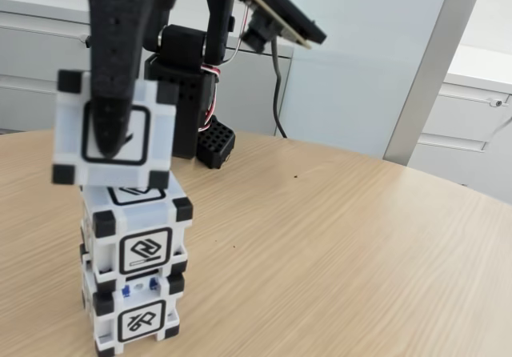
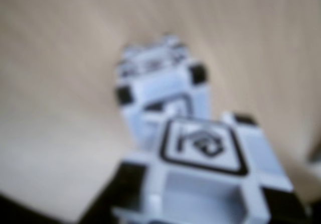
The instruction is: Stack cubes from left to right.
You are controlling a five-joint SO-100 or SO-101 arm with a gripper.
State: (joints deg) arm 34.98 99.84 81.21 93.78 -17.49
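Observation:
In the fixed view my gripper [image 1: 112,145] is shut on a white cube [image 1: 160,125] with black corners; one black finger [image 1: 112,93] runs down its front glyph. That cube hangs slightly tilted over a stack of two alike cubes, shifted a little left of it. I cannot tell whether it touches the upper cube [image 1: 144,241]. The lower cube [image 1: 138,321] rests on the table, with small blue parts showing between the two. The blurred wrist view has the held cube [image 2: 200,153] close up and the stack [image 2: 155,83] beneath it.
The round wooden table [image 1: 336,245] stretches to the right of the stack. The arm's black base [image 1: 188,93] stands behind the stack, with a cable trailing from it. White cabinets and a slanted grey post [image 1: 432,61] lie beyond the table's far edge.

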